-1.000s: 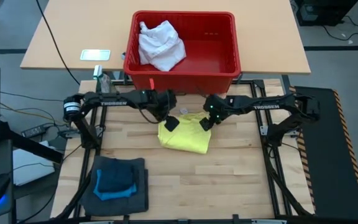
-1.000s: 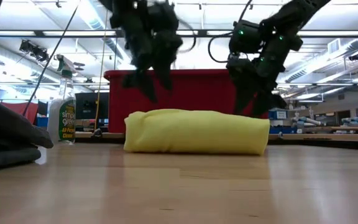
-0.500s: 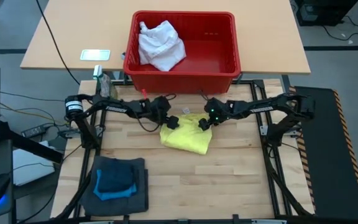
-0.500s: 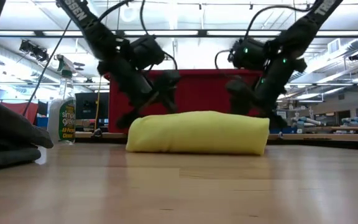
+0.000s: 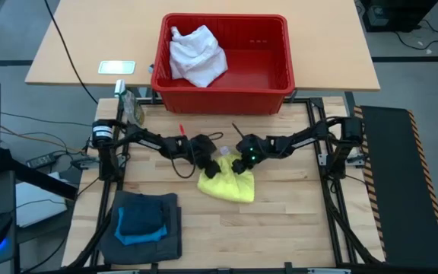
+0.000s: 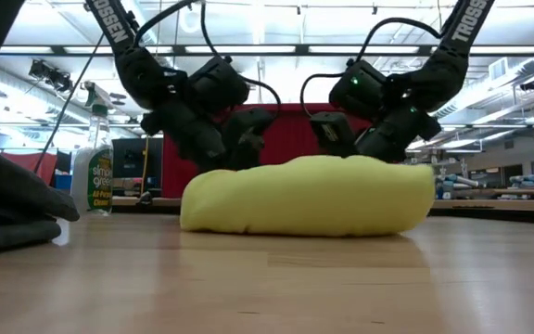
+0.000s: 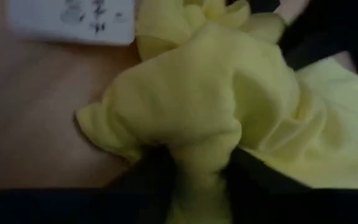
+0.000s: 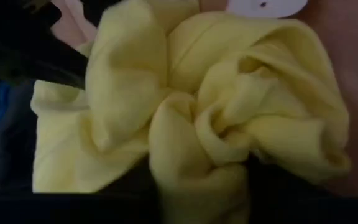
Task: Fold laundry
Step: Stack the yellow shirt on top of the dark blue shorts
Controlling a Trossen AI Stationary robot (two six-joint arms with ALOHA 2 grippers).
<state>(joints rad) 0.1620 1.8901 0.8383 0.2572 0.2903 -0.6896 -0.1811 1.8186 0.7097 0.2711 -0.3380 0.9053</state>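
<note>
gripping the yellow garment near the middle of its far edge, we are working low over the middle of the wooden table. our left gripper is pinching a bunched fold at the garment's far edge on its left side, and our right gripper is pinching another gathered fold just beside it on the right; the two grippers are sitting close together, nearly touching. in the left wrist view the dark fingers are closing on a wad of yellow cloth, and in the right wrist view the cloth is crumpling into a rosette between that arm's fingers.

from table height the garment is lying as a thick rounded roll, resting on the wood, with the left gripper and the right gripper biting into its top edge from behind.

the rest of the laundry is sitting apart: a white garment is lying in the left part of the red basket beyond the table, and at the near left corner a dark navy piece is lying on a bright blue one, both stacked on a dark grey one (all of them well away from the grippers). a spray bottle is standing at the far left edge.
</note>
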